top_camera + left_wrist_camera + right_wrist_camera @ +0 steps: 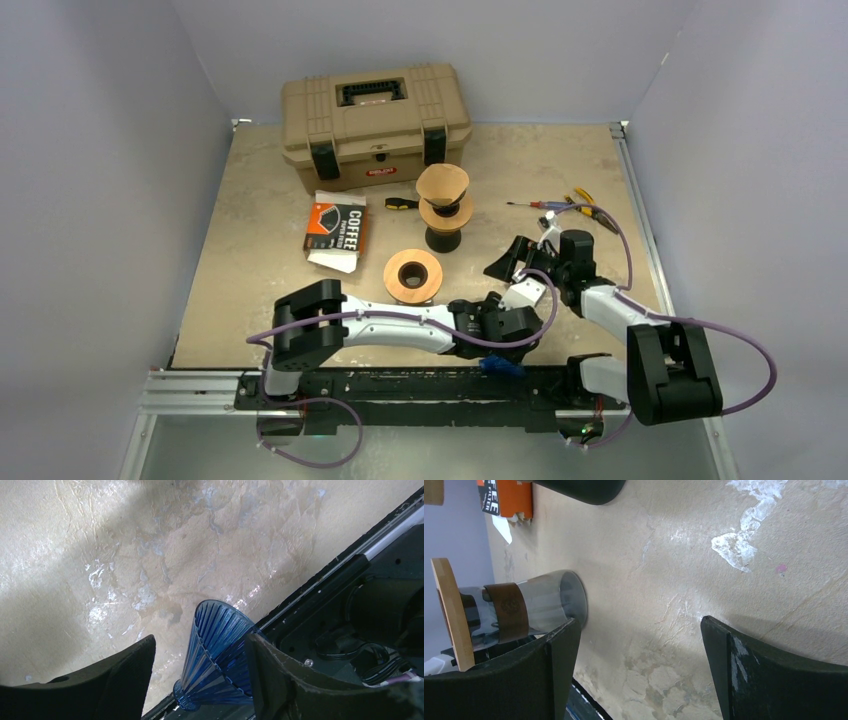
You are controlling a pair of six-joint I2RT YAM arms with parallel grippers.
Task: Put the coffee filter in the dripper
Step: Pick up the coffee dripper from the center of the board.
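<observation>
Left wrist view puts our left gripper (200, 639) astride the blue dripper (216, 647), low in the frame's centre. One finger (280, 680) lies against the ribbed cone's side and the other (125, 675) stands apart from it, so we call the jaws unclenched, with nothing grasped yet.

We read the step as taking hold of the dripper, ahead of any work with the filter. The dripper looks tipped over at the table's (100, 555) edge, against the black rail (320, 587), with its flanged end at the bottom of the frame. It is clear blue fluted plastic. We expect it to be light and apt to roll or slip out of a pinch on its taper. The next move, as we judge it, calls for a square closing, then standing it upright.

Our right gripper (639, 630) hangs spread and empty over bare table, near the carafe (539, 607) at that frame's left. In the top external view the brown coffee filter (443, 183) sits atop a separate black-based stand at centre frame. The filter box (337, 228) lies to its left.
</observation>
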